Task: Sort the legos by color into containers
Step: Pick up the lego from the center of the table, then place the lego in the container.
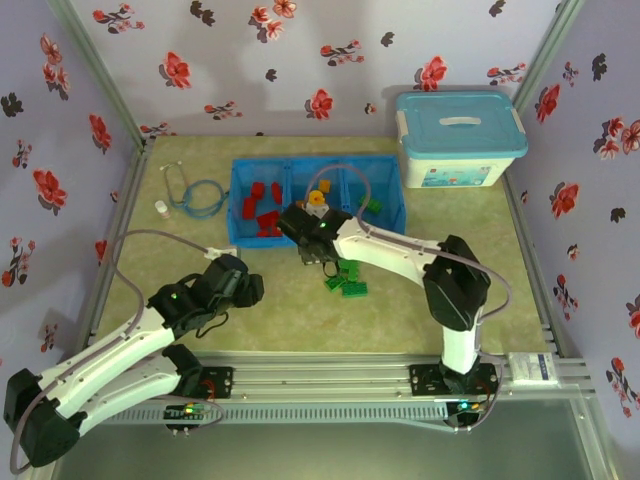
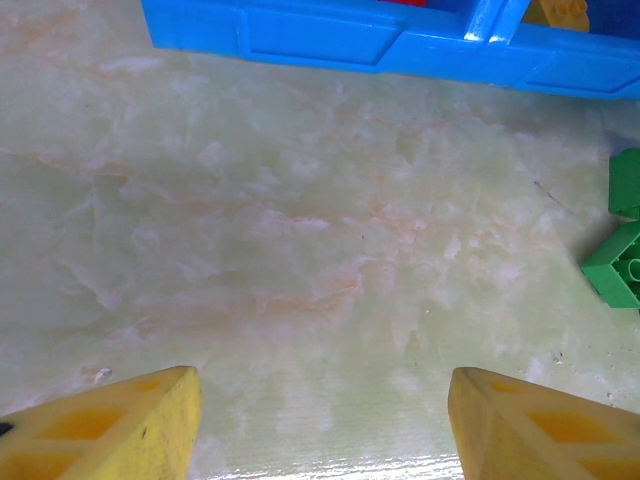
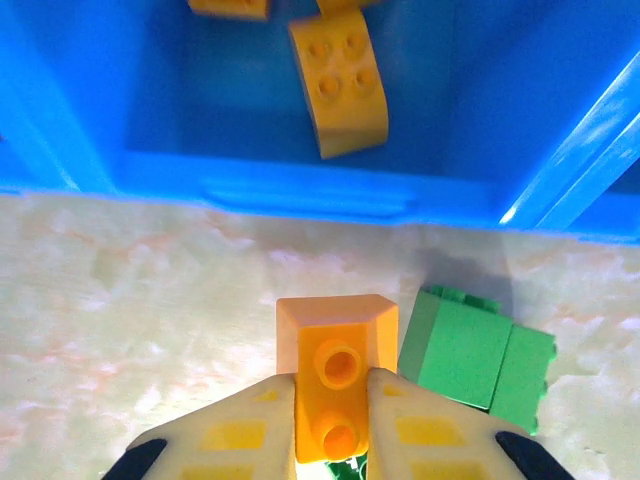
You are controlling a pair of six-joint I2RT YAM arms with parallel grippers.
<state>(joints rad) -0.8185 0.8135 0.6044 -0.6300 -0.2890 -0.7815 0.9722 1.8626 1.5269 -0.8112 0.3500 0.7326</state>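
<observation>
While my right gripper (image 3: pixel 333 405) pinches an orange brick (image 3: pixel 336 335), long axis along my fingers (image 3: pixel 240 435), the orange-brick compartment (image 3: pixel 180 100) lies straight ahead. Left gripper (image 2: pixel 322 410) spread, farther off.

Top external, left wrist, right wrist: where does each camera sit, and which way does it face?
Top external: above and behind the bases, looking down on the table; left arm and right arm show whole.
Left wrist: on the left arm, low, facing the blue tray at its near wall; left gripper open, yellow fingers at the bottom.
Right wrist: on the right arm, facing the tray's compartment of yellow-orange bricks; right gripper shut on an orange brick.
Shared: both wrist views catch the tray's near wall and green bricks on the table.
</observation>
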